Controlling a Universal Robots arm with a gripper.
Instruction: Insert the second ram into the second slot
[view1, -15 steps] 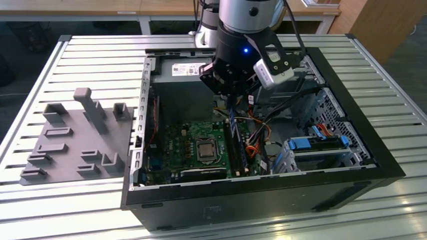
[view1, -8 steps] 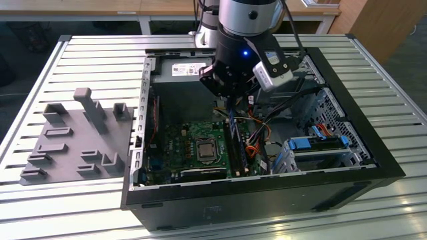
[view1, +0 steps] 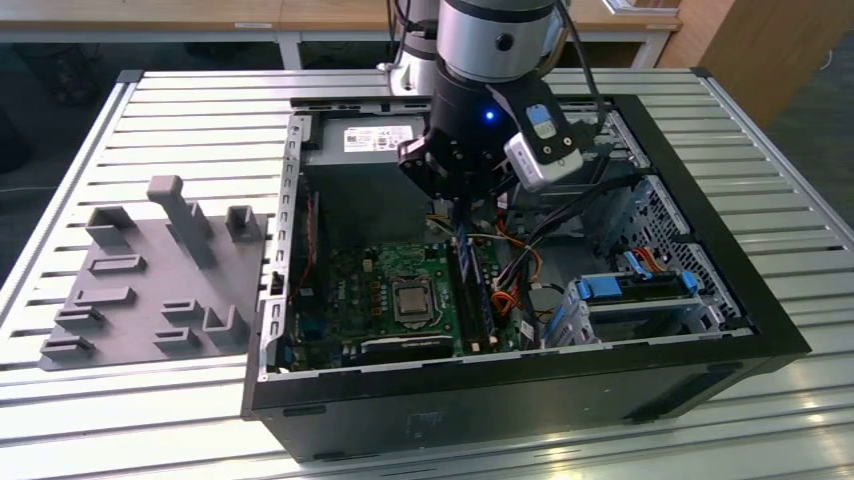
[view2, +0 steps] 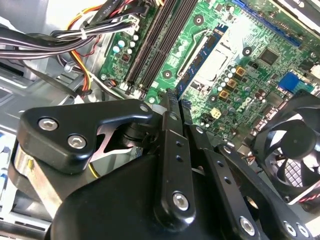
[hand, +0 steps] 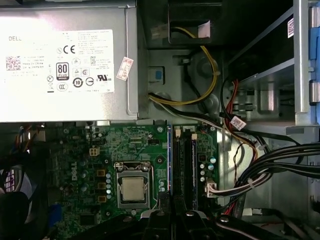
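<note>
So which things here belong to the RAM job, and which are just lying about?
Job: claw, blue RAM stick, memory slots, motherboard.
Lying about: power supply, case fan, cable bundle, grey fixture plate, blue drive-bay clips.

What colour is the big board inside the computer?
The motherboard is green, best seen in the second wrist view.

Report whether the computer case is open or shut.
Open: the case has no side panel, and the motherboard lies exposed.
</note>
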